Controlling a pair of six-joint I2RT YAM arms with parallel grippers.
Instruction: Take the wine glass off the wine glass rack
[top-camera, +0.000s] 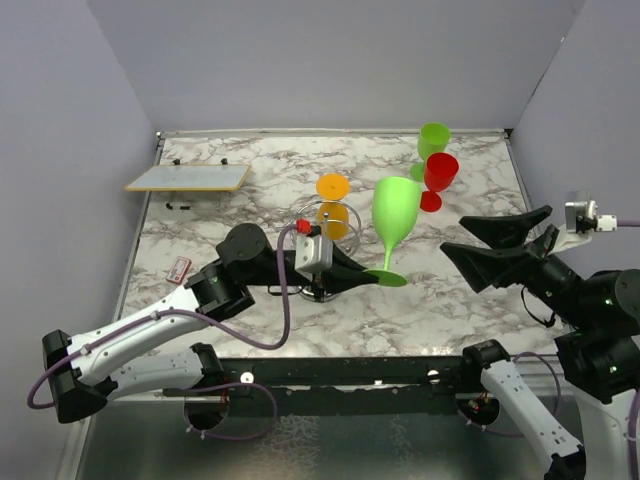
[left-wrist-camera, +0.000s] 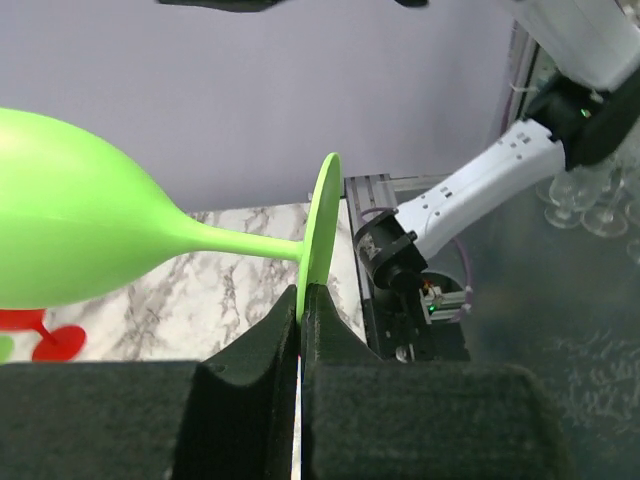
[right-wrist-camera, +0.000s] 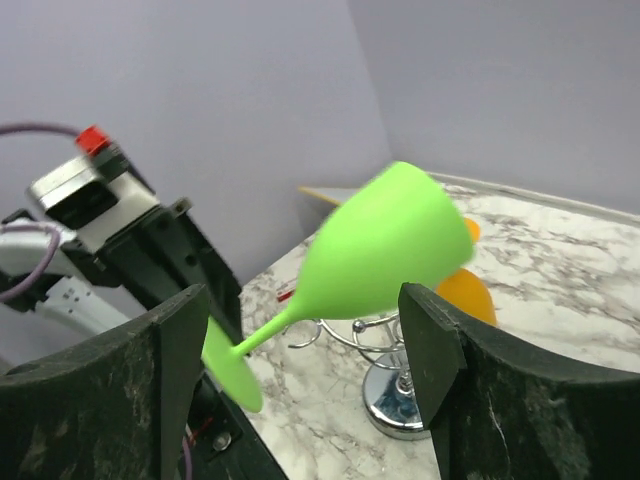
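Observation:
My left gripper (top-camera: 366, 277) is shut on the round foot of a lime green wine glass (top-camera: 395, 208) and holds it tilted in the air, just right of the chrome wire rack (top-camera: 312, 214). In the left wrist view the jaws (left-wrist-camera: 302, 300) pinch the foot's edge, with the glass (left-wrist-camera: 80, 235) pointing left. An orange wine glass (top-camera: 334, 218) hangs on the rack. My right gripper (top-camera: 455, 238) is open and empty, right of the green glass. In the right wrist view the green glass (right-wrist-camera: 385, 240) floats between its open fingers (right-wrist-camera: 305, 315), above the rack's base (right-wrist-camera: 395, 405).
A red glass (top-camera: 439, 176) and another green glass (top-camera: 433, 140) stand at the back right. A flat board (top-camera: 188, 178) sits raised at the back left. A small red tag (top-camera: 180, 267) lies near the left edge. Walls enclose three sides.

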